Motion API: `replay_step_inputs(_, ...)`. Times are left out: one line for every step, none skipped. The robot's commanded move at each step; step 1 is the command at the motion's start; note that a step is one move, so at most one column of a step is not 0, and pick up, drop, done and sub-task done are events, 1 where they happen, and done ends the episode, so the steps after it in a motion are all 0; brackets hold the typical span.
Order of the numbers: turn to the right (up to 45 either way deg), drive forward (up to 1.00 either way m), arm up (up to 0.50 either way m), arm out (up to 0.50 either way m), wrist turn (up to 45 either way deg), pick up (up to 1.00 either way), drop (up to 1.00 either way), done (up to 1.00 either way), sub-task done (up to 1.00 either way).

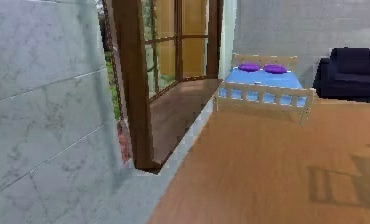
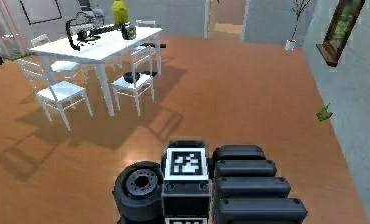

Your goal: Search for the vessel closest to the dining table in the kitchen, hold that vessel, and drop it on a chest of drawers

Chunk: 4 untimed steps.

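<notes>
fingers cannot be made out on the gripper [image 2: 141, 190], a dark round body low in the arm side view; their state, and whether anything is held, cannot be told. yellow-green vessel [image 2: 120, 12] stands upright on the white dining table [image 2: 103, 48], upper left, well apart from the gripper, with white chairs [image 2: 63, 92] around.

Glossy wood floor [image 2: 243, 90]; matt white table [image 2: 103, 45]; marbled grey wall [image 1: 43, 110].
</notes>
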Motion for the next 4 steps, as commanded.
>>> replay_step_inputs(-45.0,0.0,0.0,0.0,0.0,0.0,0.0,0.0,0.0)
replay_step_inputs(-45.0,0.0,0.0,0.0,0.0,0.0,0.0,0.0,0.0)
replay_step_inputs(-42.0,0.0,0.0,0.0,0.0,0.0,0.0,0.0,0.0)
replay_step_inputs(45.0,0.0,0.0,0.0,0.0,0.0,0.0,0.0,0.0)
